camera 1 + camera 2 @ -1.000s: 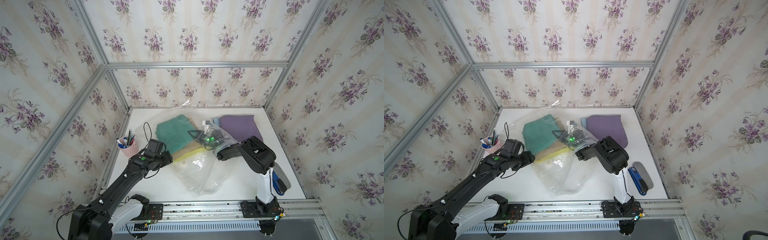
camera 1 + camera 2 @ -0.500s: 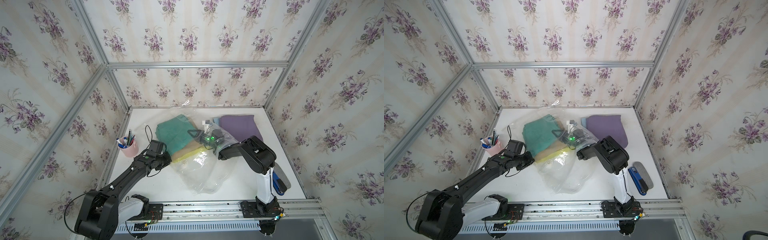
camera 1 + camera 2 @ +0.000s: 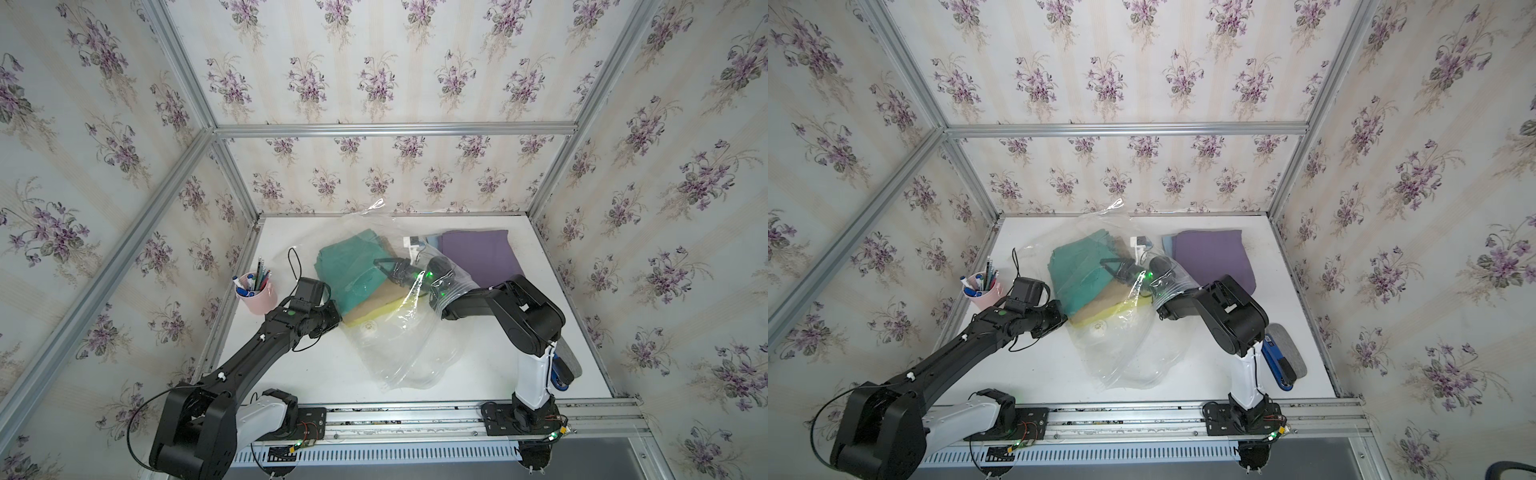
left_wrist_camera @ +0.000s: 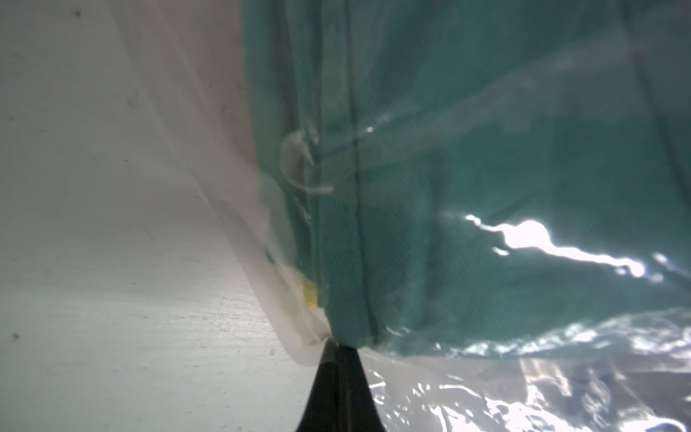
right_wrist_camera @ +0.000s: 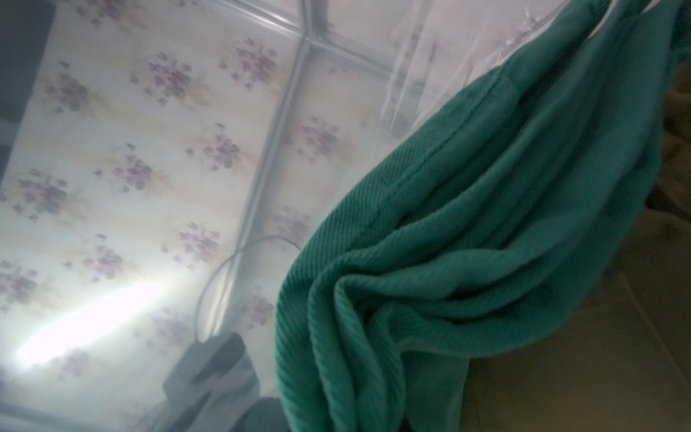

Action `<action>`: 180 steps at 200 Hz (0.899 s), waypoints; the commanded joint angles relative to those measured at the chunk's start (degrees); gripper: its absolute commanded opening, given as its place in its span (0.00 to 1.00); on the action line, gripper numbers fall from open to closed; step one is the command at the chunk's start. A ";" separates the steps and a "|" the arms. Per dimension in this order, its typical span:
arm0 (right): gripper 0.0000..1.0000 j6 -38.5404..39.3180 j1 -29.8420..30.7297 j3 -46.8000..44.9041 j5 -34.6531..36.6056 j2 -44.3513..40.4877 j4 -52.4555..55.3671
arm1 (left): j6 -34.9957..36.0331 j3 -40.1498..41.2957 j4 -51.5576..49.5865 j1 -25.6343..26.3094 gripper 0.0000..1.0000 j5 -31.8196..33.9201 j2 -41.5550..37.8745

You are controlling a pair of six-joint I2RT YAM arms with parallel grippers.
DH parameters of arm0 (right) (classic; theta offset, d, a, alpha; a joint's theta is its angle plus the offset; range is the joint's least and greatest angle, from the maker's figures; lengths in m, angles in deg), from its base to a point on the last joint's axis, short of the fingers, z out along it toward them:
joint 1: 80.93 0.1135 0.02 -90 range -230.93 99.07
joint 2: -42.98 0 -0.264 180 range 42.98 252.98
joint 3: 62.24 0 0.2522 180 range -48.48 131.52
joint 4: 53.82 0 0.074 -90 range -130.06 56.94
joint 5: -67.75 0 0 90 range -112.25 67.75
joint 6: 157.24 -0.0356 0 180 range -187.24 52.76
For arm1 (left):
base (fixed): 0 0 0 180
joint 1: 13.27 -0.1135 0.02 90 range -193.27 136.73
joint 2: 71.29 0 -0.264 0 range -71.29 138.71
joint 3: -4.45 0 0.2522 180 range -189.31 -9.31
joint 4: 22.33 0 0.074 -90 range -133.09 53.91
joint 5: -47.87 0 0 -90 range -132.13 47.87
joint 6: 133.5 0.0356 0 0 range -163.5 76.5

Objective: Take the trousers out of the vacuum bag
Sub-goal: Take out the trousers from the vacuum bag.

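Note:
The clear vacuum bag (image 3: 399, 353) (image 3: 1125, 353) lies crumpled in the middle of the table, its white valve (image 3: 368, 328) facing up. Inside it lie teal trousers (image 3: 353, 266) (image 4: 486, 149) over khaki (image 3: 374, 305) and yellow (image 3: 390, 309) ones. My right gripper (image 3: 382, 266) (image 3: 1108, 265) is deep in the bag's mouth, shut on the teal trousers (image 5: 467, 243), which bunch up over its jaws. At the bag's left edge my left gripper (image 4: 338, 348) (image 3: 338, 318) is shut on the plastic. Purple trousers (image 3: 482, 253) and light blue ones (image 3: 434, 241) lie outside the bag at the back right.
A pink cup of pens (image 3: 255, 291) stands at the left edge, close behind my left wrist. A blue-handled tool on a grey pad (image 3: 561, 370) lies at the front right. Flowered walls enclose three sides, and a metal rail (image 3: 415, 415) runs along the front.
My left gripper has come down to the bag's left edge and closed on the plastic. The right arm has stayed in the bag with the teal trousers.

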 commanded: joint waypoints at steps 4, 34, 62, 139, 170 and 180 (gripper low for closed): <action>0.00 -0.19 -0.25 -4.11 -4.19 -3.77 -10.05 | 1.71 -1.39 -0.40 -0.82 0.00 1.52 -0.95; 0.00 2.87 -1.11 -11.35 -2.88 -10.04 -5.90 | 2.58 -2.47 -1.75 -1.37 0.00 1.34 -1.38; 0.00 4.53 -1.48 -18.20 -1.49 -15.56 -1.46 | 2.56 -2.00 -1.63 -1.67 0.00 0.99 -1.71; 0.00 7.39 -1.07 -32.23 3.79 -28.80 12.17 | 3.03 -2.14 -1.31 -1.97 0.00 0.38 -1.07; 0.00 9.38 -0.80 -35.13 10.47 -37.70 27.12 | 3.64 -2.38 -1.40 -1.99 0.00 0.84 -0.65; 0.00 9.28 -0.76 -35.93 12.61 -40.74 31.56 | 3.73 -2.40 -1.40 -1.99 0.00 1.04 -0.67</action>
